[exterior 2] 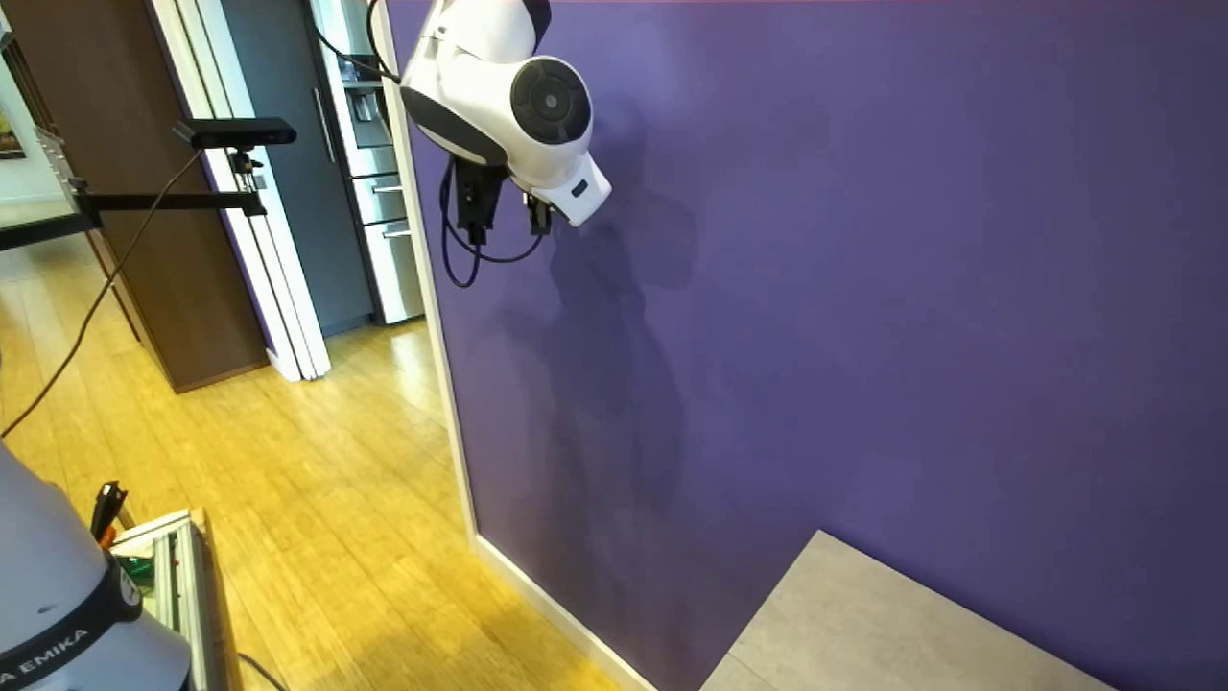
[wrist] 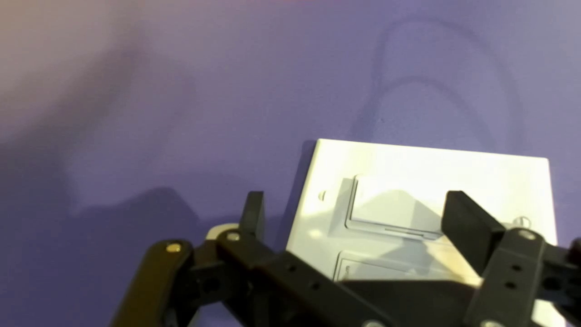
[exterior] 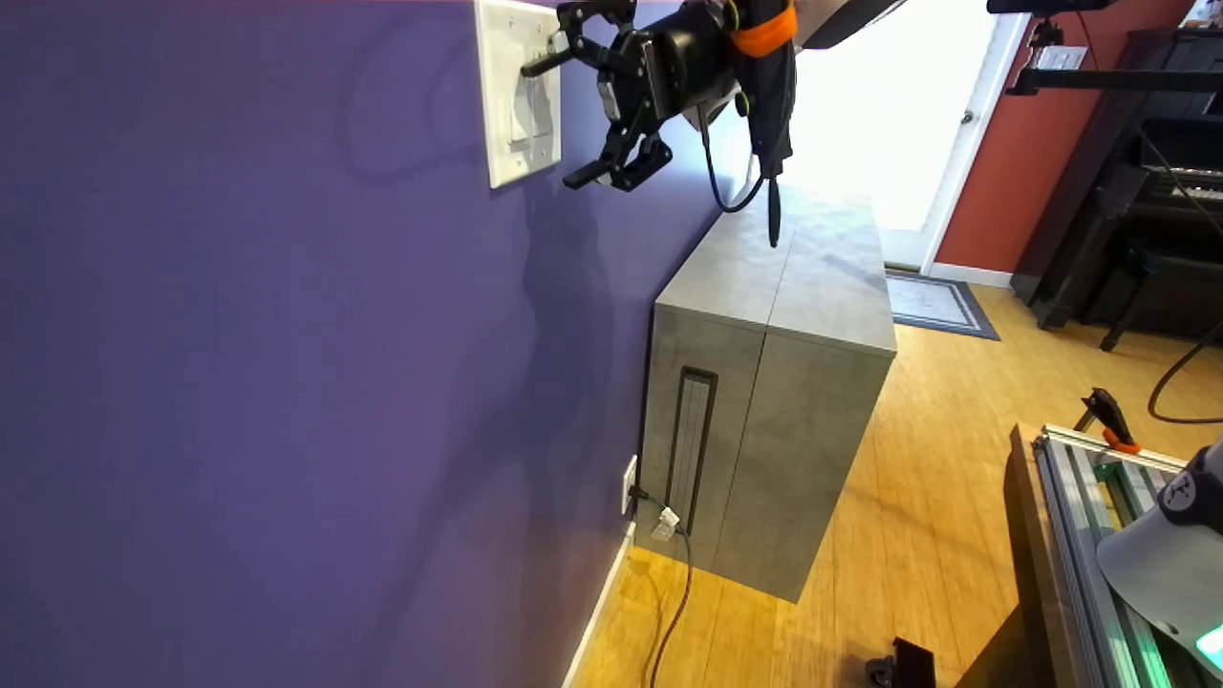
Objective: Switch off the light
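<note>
The switch plate (exterior: 509, 96) is mounted on the purple wall (exterior: 287, 334), above and left of the grey cabinet (exterior: 779, 382) in an exterior view. The tool (exterior: 551, 124) faces it, fingers (wrist: 472, 231) spread, presumably so that one can press a rocker (wrist: 386, 204) alone. Contact: I cannot tell.

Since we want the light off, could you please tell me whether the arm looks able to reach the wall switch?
Probably yes: the open hand is close to the white switch plate, with nothing visible between them, though contact is unclear.
</note>
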`<state>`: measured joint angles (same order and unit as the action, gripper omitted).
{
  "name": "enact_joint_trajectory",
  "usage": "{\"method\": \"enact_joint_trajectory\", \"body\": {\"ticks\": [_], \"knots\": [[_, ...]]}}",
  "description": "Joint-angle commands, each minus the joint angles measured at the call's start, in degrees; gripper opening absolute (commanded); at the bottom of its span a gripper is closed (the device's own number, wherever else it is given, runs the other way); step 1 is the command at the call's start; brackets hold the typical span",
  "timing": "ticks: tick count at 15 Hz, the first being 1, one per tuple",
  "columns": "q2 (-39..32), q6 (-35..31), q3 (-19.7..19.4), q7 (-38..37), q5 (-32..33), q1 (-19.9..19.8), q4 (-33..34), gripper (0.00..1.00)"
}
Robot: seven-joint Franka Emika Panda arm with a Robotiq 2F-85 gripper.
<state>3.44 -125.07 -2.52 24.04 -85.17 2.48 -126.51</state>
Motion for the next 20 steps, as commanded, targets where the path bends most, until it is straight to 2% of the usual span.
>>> {"method": "enact_joint_trajectory", "body": {"ticks": [1, 20], "knots": [[0.08, 0.16, 0.79, -0.02, 0.54, -1.24, 0.78, 1.0], [-2.22, 0.89, 0.77, -0.42, 0.82, -1.61, 1.3, 1.0]]}}
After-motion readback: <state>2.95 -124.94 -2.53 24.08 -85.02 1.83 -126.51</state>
